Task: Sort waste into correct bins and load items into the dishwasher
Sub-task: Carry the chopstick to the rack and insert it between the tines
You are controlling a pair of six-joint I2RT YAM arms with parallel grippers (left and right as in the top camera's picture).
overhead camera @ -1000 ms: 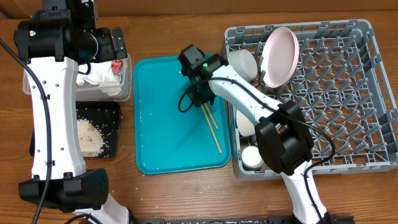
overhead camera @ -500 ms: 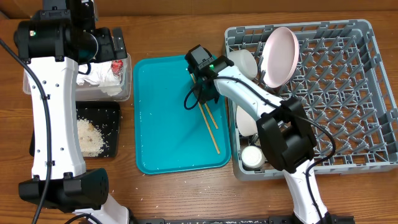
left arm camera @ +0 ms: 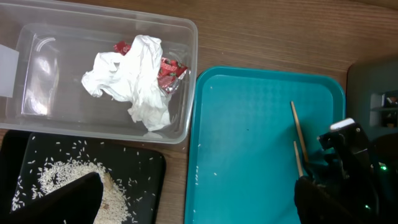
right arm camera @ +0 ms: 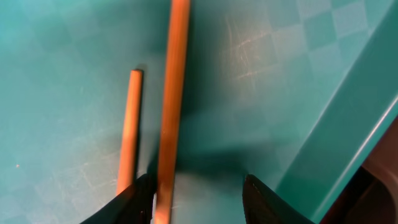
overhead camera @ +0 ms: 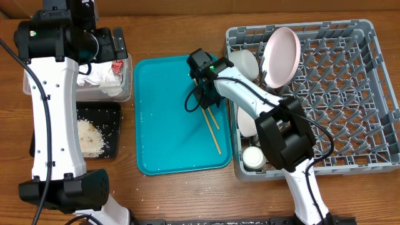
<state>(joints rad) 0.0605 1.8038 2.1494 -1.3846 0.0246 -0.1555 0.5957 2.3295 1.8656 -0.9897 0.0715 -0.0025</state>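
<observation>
Two wooden chopsticks (overhead camera: pixel 213 127) lie on the teal tray (overhead camera: pixel 162 125). My right gripper (overhead camera: pixel 205 100) is open and low over their upper ends. In the right wrist view, one chopstick (right arm camera: pixel 171 118) lies between the fingers (right arm camera: pixel 199 199), just inside the left one; the other chopstick (right arm camera: pixel 127 137) lies outside it. My left gripper (left arm camera: pixel 196 190) is open and empty, high above the clear tub (left arm camera: pixel 186 74), which holds crumpled napkins (left arm camera: pixel 140 78) and red wrappers (left arm camera: pixel 169 67). The black tray (left arm camera: pixel 143 174) holds rice (left arm camera: pixel 59 177). The grey dish rack (overhead camera: pixel 350 94) holds the pink plate (overhead camera: pixel 281 56), a white bowl (overhead camera: pixel 244 61), a white dish (overhead camera: pixel 245 123) and the cup (overhead camera: pixel 253 158).
A few rice grains (left arm camera: pixel 216 175) lie on the teal tray. The tray's raised rim (right arm camera: pixel 348 143) is close to my right gripper's right side. The rack wall (overhead camera: pixel 232 94) stands just right of the tray. Wooden table all round.
My right gripper has shifted a little to the right and down over the chopsticks' upper ends. The left arm has not moved.
</observation>
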